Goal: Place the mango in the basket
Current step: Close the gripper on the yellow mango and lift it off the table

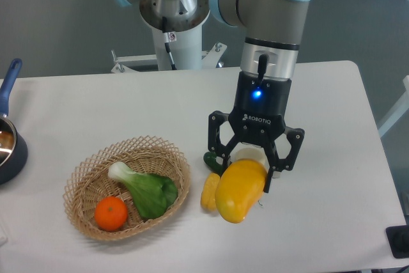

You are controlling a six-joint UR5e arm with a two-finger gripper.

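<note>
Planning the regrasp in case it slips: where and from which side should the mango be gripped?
Grip the mango across its narrow middle, coming from above. It is oblong and lies tilted, so fingers span the short axis; the gripper sits there now.

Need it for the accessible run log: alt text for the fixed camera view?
A robot gripper holds a yellow mango well above a white table, right of a wicker basket containing an orange and bok choy. A yellow food item sits beside the mango; a blue pot is at the left edge.

A robotics lab: a pedestal-mounted robot arm (pixel 268 4) over a plain white bench (pixel 332 126), toy food, grey floor.
</note>
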